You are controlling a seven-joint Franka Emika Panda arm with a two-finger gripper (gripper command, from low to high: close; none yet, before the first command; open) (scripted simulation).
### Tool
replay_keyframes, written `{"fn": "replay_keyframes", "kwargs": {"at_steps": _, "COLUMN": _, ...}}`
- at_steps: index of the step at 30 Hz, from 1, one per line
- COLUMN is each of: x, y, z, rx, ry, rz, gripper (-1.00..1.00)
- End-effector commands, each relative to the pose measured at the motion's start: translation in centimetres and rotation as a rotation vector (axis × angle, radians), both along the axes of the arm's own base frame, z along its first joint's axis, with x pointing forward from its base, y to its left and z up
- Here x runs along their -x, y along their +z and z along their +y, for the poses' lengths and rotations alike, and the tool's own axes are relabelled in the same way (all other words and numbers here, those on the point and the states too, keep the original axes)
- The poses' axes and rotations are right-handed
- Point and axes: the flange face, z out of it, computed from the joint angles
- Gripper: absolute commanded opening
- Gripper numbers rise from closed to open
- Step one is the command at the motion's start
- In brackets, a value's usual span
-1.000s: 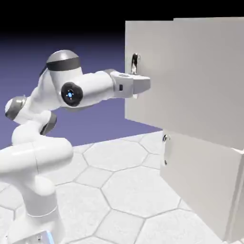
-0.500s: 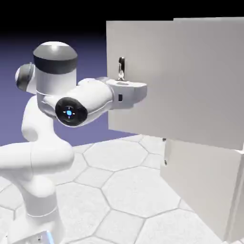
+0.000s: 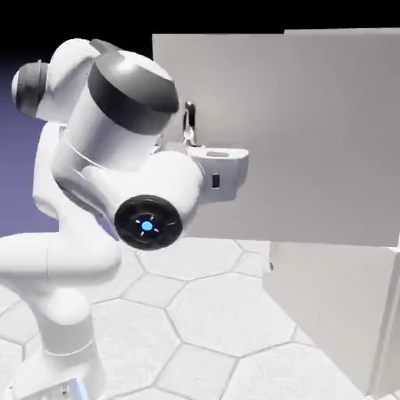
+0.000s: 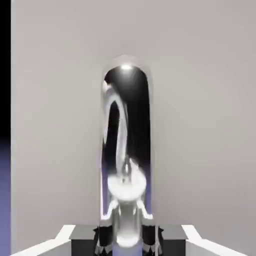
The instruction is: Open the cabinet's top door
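The off-white cabinet (image 3: 336,312) stands at the exterior view's right. Its top door (image 3: 312,133) is swung well out toward the exterior view's left. The silver bar handle (image 3: 188,123) sticks up near the door's free edge. My gripper (image 3: 197,147) reaches in from the left and is shut on the handle, at its lower end. In the hand view the handle (image 4: 126,150) fills the middle as a tall shiny arch over the door panel (image 4: 200,125). Both grey fingertips (image 4: 102,239) press against its lower end.
The lower panel (image 3: 328,305) with small dark studs (image 3: 271,266) stays flat below the open door. My own arm's elbow and forearm (image 3: 125,148) bulk large in front of the door's left edge. The hexagon-tiled floor (image 3: 195,312) spreads beneath.
The top door has swung further open toward the exterior view's left. My gripper moved with the handle, and the arm's elbow has folded forward and up.
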Motion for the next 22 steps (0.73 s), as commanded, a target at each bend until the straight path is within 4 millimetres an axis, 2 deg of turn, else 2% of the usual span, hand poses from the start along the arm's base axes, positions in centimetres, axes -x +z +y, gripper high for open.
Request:
{"fn": "replay_keyframes", "kwargs": {"at_steps": 1, "x": 0.1, "y": 0.0, "z": -0.8, "rx": 0.0, "ry": 0.019, "rz": 0.0, "gripper": -1.0}}
{"fn": "replay_keyframes", "kwargs": {"at_steps": 11, "x": -0.1, "y": 0.0, "z": -8.9, "rx": 0.0, "ry": 0.218, "rz": 0.0, "gripper": -1.0}}
{"fn": "replay_keyframes", "kwargs": {"at_steps": 19, "x": -1.4, "y": 0.0, "z": -15.1, "rx": 0.0, "ry": 0.373, "rz": 0.0, "gripper": -1.0}}
{"fn": "replay_keyframes", "kwargs": {"at_steps": 22, "x": -1.9, "y": 0.0, "z": -16.8, "rx": 0.0, "ry": 0.416, "rz": 0.0, "gripper": -1.0}}
